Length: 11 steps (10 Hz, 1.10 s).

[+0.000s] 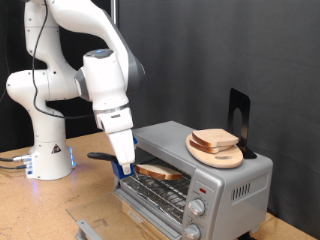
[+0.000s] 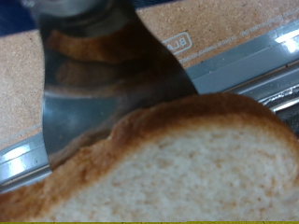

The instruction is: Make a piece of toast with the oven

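At the mouth of the toaster oven (image 1: 200, 175) the loading step is in hand; the glass door (image 1: 150, 203) lies dropped open, and the tool (image 1: 124, 166) sits low at the oven's opening on the exterior view's left, with the slice of toast (image 1: 160, 172) reaching from its tip into the cavity, level over the wire rack (image 1: 172, 195). From the wrist view the slice (image 2: 177, 163) fills the frame hard up against a shiny metal spatula blade, so I judge the tool closed on the spatula, with the slice lying on its blade, though the grip itself is hidden; whether the bread already rests on the rack or hangs just above it, I cannot tell.

Seating it calls for the slice kept flat and clear of the cavity's roof and walls, and a spatula that slides free without dragging it back out.

Overhead, the white arm (image 1: 90, 60) arches from its base on the surface (image 1: 30, 205); its forearm slants downward toward the oven, wrist tipped so the fingers aim into the opening. On the oven's roof a round wooden board (image 1: 220, 152) carries a stack of spare slices (image 1: 214, 139).
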Tool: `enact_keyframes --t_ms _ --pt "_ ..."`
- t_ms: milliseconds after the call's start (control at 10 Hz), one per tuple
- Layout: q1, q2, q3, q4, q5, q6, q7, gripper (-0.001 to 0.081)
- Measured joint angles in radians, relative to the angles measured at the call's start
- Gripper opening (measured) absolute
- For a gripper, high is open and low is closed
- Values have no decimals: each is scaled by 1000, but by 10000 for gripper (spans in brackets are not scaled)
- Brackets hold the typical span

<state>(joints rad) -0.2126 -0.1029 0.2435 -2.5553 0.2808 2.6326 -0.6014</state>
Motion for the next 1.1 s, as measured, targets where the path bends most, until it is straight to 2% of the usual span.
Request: enact_keyframes --t_ms 500,1100 --pt "-2 2 23 -31 -88 39 74 368" --pt "-19 9 15 -65 -102 53 60 368"
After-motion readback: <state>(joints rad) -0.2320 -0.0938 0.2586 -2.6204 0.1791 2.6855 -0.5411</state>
